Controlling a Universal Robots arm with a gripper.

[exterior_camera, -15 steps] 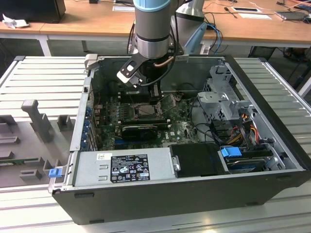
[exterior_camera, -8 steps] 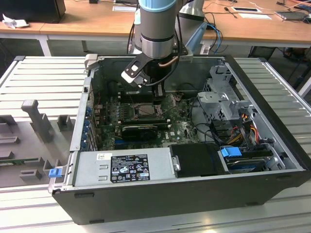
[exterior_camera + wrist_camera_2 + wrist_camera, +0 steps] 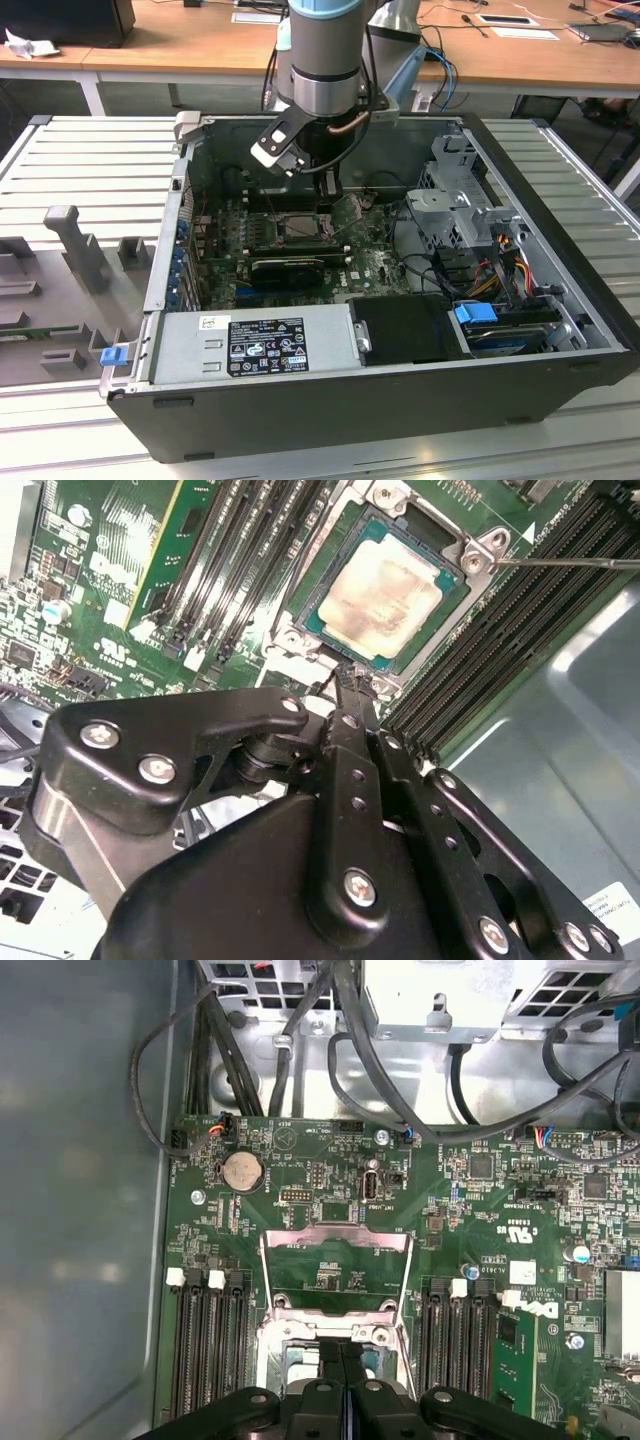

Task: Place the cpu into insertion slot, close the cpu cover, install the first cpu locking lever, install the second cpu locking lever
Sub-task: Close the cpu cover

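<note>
An open black computer case [image 3: 400,410] is lying on a ribbed metal surface [image 3: 90,170] in the exterior view; a silver power supply [image 3: 250,345] is sitting along its near wall, a black box [image 3: 405,330] just beside it; a metal drive cage [image 3: 465,205] is standing toward the exterior view's right, orange and yellow wires [image 3: 500,265] trailing near it; grey moulded blocks [image 3: 75,240] are resting outside the case; in the first wrist view a coin battery [image 3: 241,1171] is sitting on the green motherboard [image 3: 480,1220], black cables [image 3: 350,1040] are running past the board's edge, and long black memory slots [image 3: 210,1345] are lying in parallel rows.
</note>
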